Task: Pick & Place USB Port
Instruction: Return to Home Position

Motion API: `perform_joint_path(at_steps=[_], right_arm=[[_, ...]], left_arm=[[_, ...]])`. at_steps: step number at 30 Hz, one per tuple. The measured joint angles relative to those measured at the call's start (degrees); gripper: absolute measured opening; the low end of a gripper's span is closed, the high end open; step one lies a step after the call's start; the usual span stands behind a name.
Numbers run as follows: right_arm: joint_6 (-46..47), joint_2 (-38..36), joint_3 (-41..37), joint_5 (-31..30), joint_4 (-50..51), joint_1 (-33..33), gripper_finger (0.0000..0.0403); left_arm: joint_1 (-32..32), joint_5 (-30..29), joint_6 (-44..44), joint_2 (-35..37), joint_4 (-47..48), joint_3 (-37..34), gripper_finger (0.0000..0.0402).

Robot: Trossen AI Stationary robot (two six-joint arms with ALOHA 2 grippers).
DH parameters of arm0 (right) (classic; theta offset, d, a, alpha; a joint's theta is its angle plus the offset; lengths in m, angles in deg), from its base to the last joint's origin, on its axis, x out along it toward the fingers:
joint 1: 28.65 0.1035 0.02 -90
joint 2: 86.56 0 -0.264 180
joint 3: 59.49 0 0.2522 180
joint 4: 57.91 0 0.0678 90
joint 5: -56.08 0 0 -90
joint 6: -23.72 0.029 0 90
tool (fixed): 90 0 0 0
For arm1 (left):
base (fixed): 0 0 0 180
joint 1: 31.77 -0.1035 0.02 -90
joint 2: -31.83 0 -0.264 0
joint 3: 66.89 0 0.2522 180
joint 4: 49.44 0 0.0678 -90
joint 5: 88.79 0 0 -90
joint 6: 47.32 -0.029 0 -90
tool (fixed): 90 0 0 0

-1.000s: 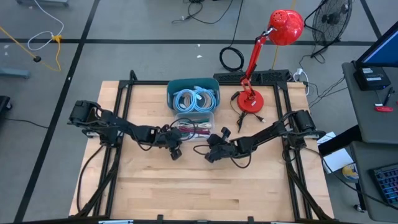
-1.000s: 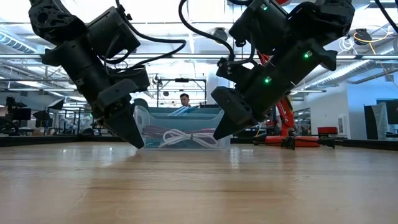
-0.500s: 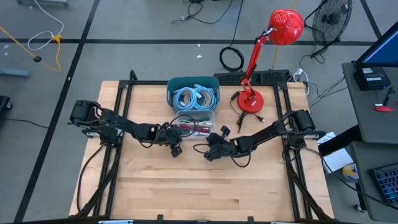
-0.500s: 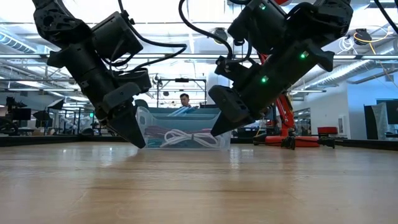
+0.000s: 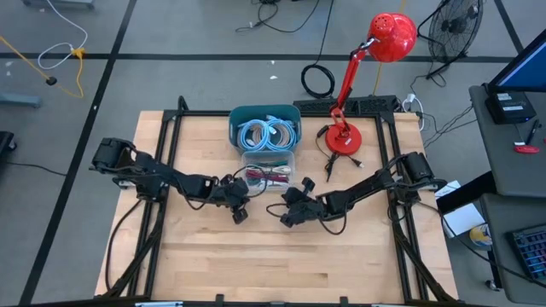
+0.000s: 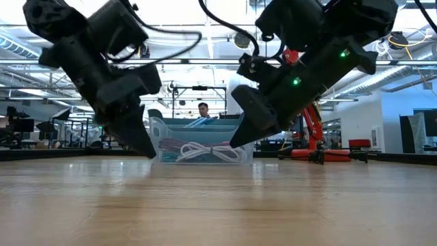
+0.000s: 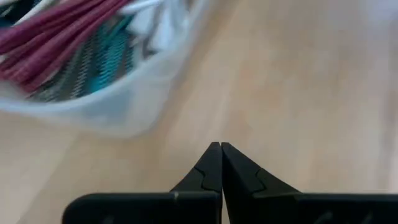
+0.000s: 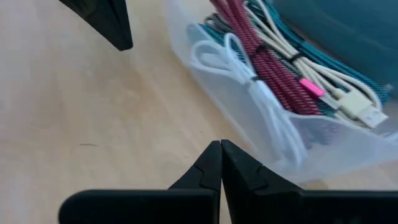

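A clear plastic bin [image 5: 269, 175] on the table holds coiled USB cables: red braided [image 8: 261, 56], white [image 8: 249, 81], teal, and a beige one ending in a metal USB plug [image 8: 368, 116]. No separate USB port shows. My left gripper [image 5: 241, 213] is shut, slanting down just above the wood, near the bin's near left corner [image 7: 118, 118]. My right gripper [image 5: 287, 217] is shut too, slanting down in front of the bin's near right side [image 8: 292, 149]. Neither holds anything. In the low view both fingertips [image 6: 147, 152] [image 6: 235, 143] hang just above the tabletop.
A teal bin [image 5: 266, 130] of light blue coiled cables stands behind the clear bin. A red desk lamp [image 5: 345, 136] stands at the far right, with a black cord beside its base. Bare wood [image 5: 273, 264] lies toward the near edge.
My left gripper has drawn back a little toward the table's near edge, still shut and slanting down. The bin and the cables have kept their places.
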Motion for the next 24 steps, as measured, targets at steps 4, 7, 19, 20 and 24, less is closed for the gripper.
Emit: perform_joint_path(at_steps=[4, 7, 19, 20, 24], right_arm=[[0.2, 0.0, 0.9, 0.1, 0.1, 1.8, 0.0000], [-0.3, 0.0, 2.4, 2.1, 0.4, 3.2, 0.0000], [-16.2, -8.0, 15.4, 7.2, 11.2, 8.0, 0.0000], [-18.1, -10.3, 15.4, 6.4, 11.1, 8.5, 0.0000], [-24.2, -19.6, 15.3, -2.2, 15.0, 10.5, 0.0000]], left_arm=[[3.9, -0.3, 1.4, 0.5, -1.3, 0.0, 0.0000], [7.0, -0.5, 2.0, 2.0, -2.8, 0.7, 0.0000], [18.6, -12.9, -9.8, 27.7, 7.0, 7.3, 0.0000], [19.2, -14.1, -11.3, 30.7, 8.0, 7.7, 0.0000], [20.5, -15.6, -16.0, 42.4, 12.1, 7.9, 0.0000]])
